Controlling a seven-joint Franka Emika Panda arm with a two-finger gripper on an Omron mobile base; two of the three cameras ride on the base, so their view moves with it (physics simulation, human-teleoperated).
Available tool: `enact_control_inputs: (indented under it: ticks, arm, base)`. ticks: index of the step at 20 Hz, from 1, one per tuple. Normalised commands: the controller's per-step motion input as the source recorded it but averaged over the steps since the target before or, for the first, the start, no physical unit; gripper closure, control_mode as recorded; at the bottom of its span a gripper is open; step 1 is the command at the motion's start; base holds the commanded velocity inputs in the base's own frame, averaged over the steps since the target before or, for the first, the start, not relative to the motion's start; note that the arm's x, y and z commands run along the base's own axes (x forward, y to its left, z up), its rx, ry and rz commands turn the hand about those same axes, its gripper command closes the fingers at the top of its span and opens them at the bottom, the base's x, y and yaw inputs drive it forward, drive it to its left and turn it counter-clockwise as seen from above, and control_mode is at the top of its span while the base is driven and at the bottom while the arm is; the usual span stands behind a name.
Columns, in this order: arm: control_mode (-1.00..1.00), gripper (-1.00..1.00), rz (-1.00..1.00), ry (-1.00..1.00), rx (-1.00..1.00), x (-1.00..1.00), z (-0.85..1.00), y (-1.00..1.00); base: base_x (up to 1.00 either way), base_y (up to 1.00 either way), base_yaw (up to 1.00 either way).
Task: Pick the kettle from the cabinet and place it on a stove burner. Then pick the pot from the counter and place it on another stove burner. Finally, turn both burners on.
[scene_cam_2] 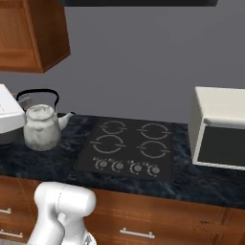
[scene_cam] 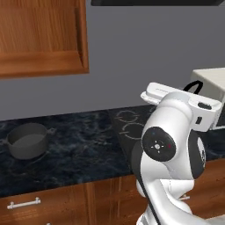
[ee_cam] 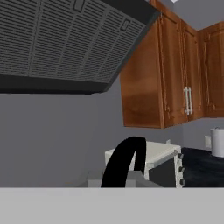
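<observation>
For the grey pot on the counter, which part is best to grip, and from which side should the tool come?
Probably the rim of the pot, taken from above with one finger inside the wall and one outside. It stands upright and open, with no lid. Its loop handle looks small for the tool. The counter around it leaves room to come down.

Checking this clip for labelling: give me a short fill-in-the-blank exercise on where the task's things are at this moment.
1. The kettle has a tall arched handle coloured ____.
2. The pot rests on the ____, left of the cooktop.
3. The cooktop shows ____ burner rings.
4. The burner rings have ____ cookware on them.

Missing words: black; counter; four; no
</observation>
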Motion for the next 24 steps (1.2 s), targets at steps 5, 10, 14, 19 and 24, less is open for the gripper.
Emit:
enact_control_inputs:
  ticks: [5,10,14,19,24]
  arm:
    - [1.0,1.0,0.0,0.0,0.0,0.0,0.0,0.0]
    - [1.0,1.0,0.0,0.0,0.0,0.0,0.0,0.0]
    - [1.0,1.0,0.0,0.0,0.0,0.0,0.0,0.0]
    - [1.0,1.0,0.0,0.0,0.0,0.0,0.0,0.0]
    - [1.0,1.0,0.0,0.0,0.0,0.0,0.0,0.0]
  base:
    - [0.04,-0.46,0.01]
    - [0.13,-0.38,0.04]
    - [0.26,-0.36,0.06]
    - [0.39,-0.31,0.08]
    - [0.4,-0.29,0.08]
